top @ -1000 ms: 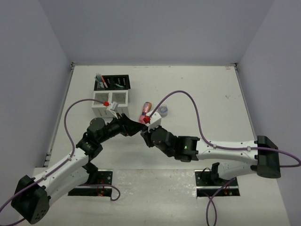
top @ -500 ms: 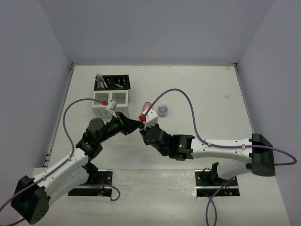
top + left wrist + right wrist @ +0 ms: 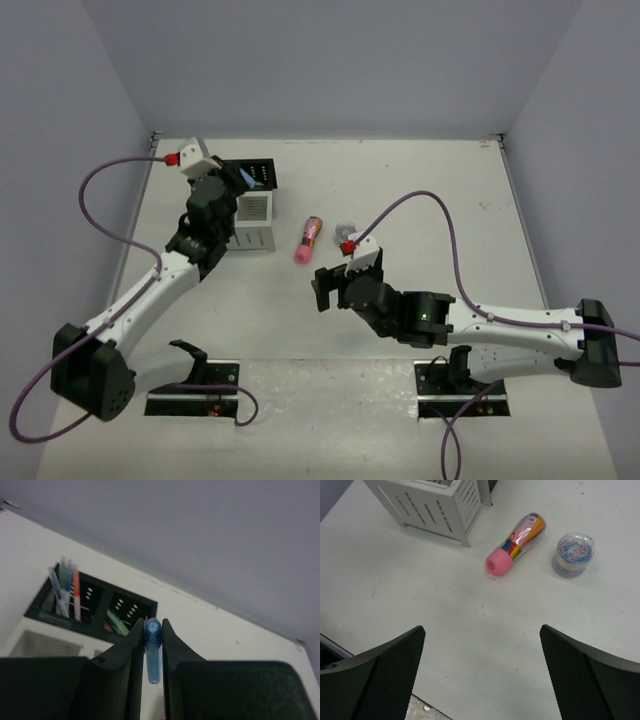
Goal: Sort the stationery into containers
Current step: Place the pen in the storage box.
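Observation:
My left gripper [image 3: 240,180] is shut on a short blue capsule-shaped piece [image 3: 153,647] and holds it above the desk organiser. The organiser's black slotted rack [image 3: 260,172] holds blue, grey and orange pens [image 3: 67,587] and a green piece [image 3: 117,623]. Its white slatted box [image 3: 254,222] sits in front. A pink patterned tube [image 3: 308,239] lies right of the box, also in the right wrist view [image 3: 516,543]. A small round clear tub of paper clips [image 3: 574,554] stands beside it. My right gripper [image 3: 331,285] is open and empty, near side of the tube.
The white box corner [image 3: 430,505] shows at the top left of the right wrist view. Purple cables [image 3: 440,215] arc over both arms. Grey walls close the table at the back and both sides. Two base plates [image 3: 195,400] sit at the near edge.

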